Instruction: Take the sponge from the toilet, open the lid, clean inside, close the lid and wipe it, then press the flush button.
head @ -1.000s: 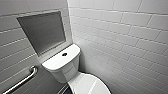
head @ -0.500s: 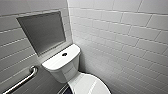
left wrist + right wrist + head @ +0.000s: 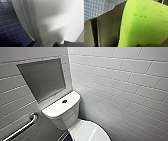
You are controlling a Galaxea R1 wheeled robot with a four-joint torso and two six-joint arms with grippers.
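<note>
While the head camera looks down into a corner of white-tiled walls [image 3: 130, 84], the toilet [image 3: 67, 118] stands just below the middle of that view, its tank against the wall and its bowl running off toward 6 o'clock. On the flat tank top sits the flush button [image 3: 64, 101], small, dark and round, close to dead centre. The lid [image 3: 87, 133] lies shut over the bowl at about 6 o'clock, white and glossy. A grey recessed panel [image 3: 42, 79] fills the wall at 10 o'clock, and a metal grab bar [image 3: 22, 128] slants along the wall at 8 o'clock.

Seen from the right wrist, the sponge [image 3: 144, 25] looms very large and bright green, with a few darker spots on its face (it is pressed right up by the camera). The right gripper [image 3: 142, 45] appears clamped on it, showing as a dark edge against the green; a pale gridded surface [image 3: 102, 7] lies behind.

From the left wrist, the toilet's glossy white ceramic curves close by, with dark blue floor tiles [image 3: 11, 27] beside it. Whether the left gripper [image 3: 58, 44] is apart or together I cannot tell.
</note>
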